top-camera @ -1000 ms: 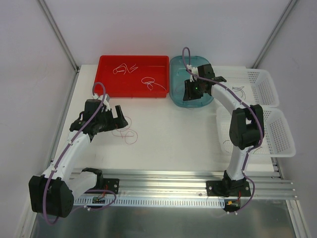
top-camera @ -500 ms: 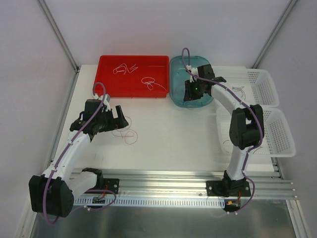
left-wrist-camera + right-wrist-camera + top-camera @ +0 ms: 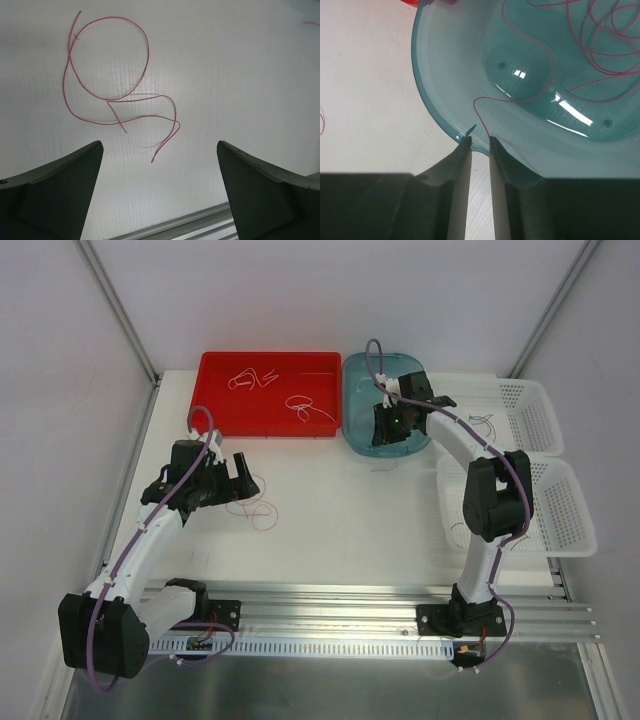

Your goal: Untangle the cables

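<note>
Headcount: two end effectors, left end effector and right end effector. One red tray, one teal bowl, two white baskets. Thin wires ahead of both, too tangled to count properly tbh.

tray lies left of bowl, baskets right of it, cable before tray.

No legible text, label, brand, number or sign in any view: none on red tray, teal bowl, white baskets, near rail.
</note>
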Robot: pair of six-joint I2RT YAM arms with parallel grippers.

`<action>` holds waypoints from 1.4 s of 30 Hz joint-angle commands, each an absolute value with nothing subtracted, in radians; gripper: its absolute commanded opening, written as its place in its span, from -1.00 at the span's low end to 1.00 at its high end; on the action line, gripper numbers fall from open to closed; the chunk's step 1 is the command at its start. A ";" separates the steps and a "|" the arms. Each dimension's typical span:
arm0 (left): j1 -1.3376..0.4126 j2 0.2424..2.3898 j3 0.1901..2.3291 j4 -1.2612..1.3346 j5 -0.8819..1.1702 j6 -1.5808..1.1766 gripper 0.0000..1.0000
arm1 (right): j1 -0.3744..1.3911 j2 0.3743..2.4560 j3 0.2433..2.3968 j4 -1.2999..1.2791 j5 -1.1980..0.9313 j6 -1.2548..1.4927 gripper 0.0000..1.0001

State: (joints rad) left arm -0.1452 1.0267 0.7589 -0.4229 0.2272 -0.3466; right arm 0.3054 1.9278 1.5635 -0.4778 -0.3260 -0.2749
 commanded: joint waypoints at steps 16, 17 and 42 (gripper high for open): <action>-0.152 1.023 0.755 -0.400 0.255 -0.325 0.98 | 0.310 1.885 1.557 -0.486 -0.221 -0.307 -0.36; -0.152 1.023 0.753 -0.400 0.255 -0.325 0.98 | 0.311 1.878 1.555 -0.486 -0.209 -0.305 -0.35; -0.152 1.031 0.755 -0.400 0.275 -0.324 0.98 | 0.270 1.878 1.549 -0.518 -0.231 -0.281 -0.34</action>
